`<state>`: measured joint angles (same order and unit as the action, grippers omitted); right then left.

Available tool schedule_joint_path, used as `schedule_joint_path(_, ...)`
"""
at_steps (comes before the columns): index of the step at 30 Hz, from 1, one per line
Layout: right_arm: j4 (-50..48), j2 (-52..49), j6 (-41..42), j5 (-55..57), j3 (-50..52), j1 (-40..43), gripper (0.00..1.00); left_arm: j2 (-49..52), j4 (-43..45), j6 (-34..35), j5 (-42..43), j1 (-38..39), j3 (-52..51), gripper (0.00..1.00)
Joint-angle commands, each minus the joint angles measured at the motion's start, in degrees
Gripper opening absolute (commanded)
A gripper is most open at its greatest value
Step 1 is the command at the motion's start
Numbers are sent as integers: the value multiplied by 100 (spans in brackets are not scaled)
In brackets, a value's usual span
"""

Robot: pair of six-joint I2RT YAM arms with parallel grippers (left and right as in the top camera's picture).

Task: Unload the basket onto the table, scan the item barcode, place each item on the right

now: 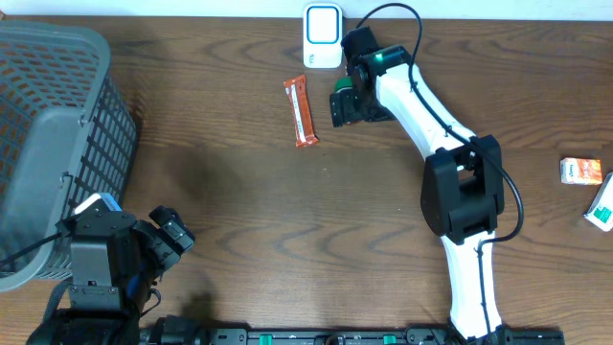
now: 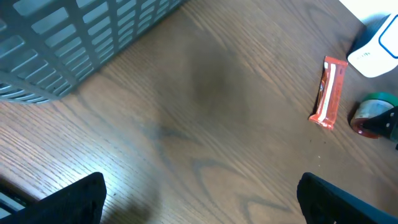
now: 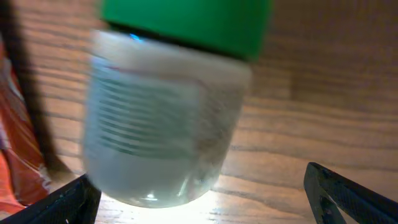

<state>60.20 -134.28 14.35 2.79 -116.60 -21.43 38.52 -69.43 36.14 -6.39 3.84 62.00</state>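
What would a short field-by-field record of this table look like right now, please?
right gripper: open, empty
left gripper: open, empty, over bare wood
scanner: white unit at the table's far edge
jar: green-lidded, just ahead of the right gripper
snack bar: orange, flat, left of the jar
basket: grey, far left
small boxes: two, far right

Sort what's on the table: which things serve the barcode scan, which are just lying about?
Job: green-lidded jar, before the open right gripper; white scanner.
Lying about: orange snack bar; grey basket; orange box; teal-and-white box.
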Motion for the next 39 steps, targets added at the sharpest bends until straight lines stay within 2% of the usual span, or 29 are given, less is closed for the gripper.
schedule_joint_path(1, -151, -22, -221, 85, -190, 39, 99, -4, -20, -52, -72, -24, 76, 98)
schedule_joint_path(6, -516, -44, 247, 83, -188, 39, 99, -4, -20, -55, -74, -24, 76, 98)
schedule_joint_path(16, -496, -57, 2789, 315, -179, 24, 97, -4, -20, -52, -72, -24, 76, 98)
schedule_joint_path(26, -942, -487, 3040, 330, -179, -192, 96, -4, -20, -55, -74, -24, 76, 98)
schedule_joint_path(29, -925, -570, 3040, 337, -179, -140, 88, -4, -20, -55, -72, -24, 76, 98)
schedule_joint_path(35, -944, -568, 3036, 339, -179, -24, 58, -4, -20, -55, -74, -24, 76, 98)
schedule_joint_path(39, -946, -568, 2844, 339, -179, 85, 54, -4, -20, -55, -72, -24, 76, 97)
